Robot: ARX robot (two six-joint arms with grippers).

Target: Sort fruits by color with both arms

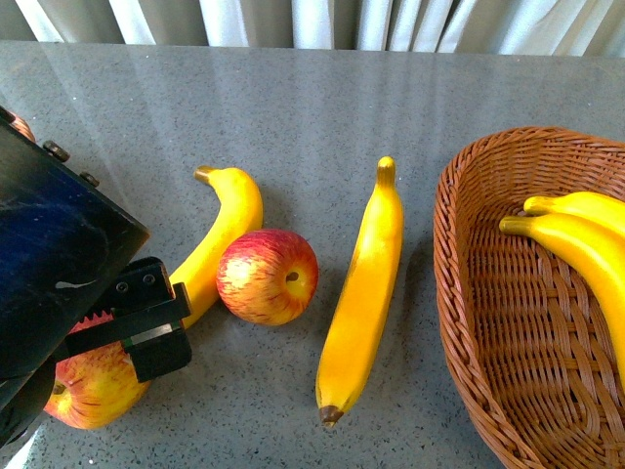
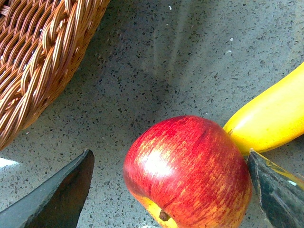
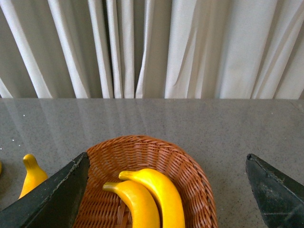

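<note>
Closest to me, my left arm (image 1: 59, 264) reaches low over the grey tabletop (image 1: 293, 107). My left pincer (image 2: 169, 159) stands apart around the near apple (image 2: 187, 171). One finger (image 2: 57, 199) is clear of the fruit and the other (image 2: 278, 194) sits just beside it, so nothing is clamped. That apple rests on the tabletop at my left front.

Just beside it lies the curved banana (image 1: 220, 234), which runs away from me. The second apple (image 1: 267, 277) sits against that banana's side, seemingly touching it. To the right of that apple, across a narrow gap, the straight banana (image 1: 363, 293) lies on the tabletop with its brown tip toward me.

Further right is the right basket (image 1: 459, 293), brown wicker, holding two bananas (image 1: 576, 256) side by side, their stem ends pointing toward the middle of the tabletop. My right pincer (image 3: 167, 156) hovers above this basket with its fingers wide apart, gripping nothing.

My left wrist view shows another wicker basket (image 2: 38, 61), standing apart from the near apple. Farthest off, past the tabletop's edge, hangs a pale curtain (image 3: 190, 47).
</note>
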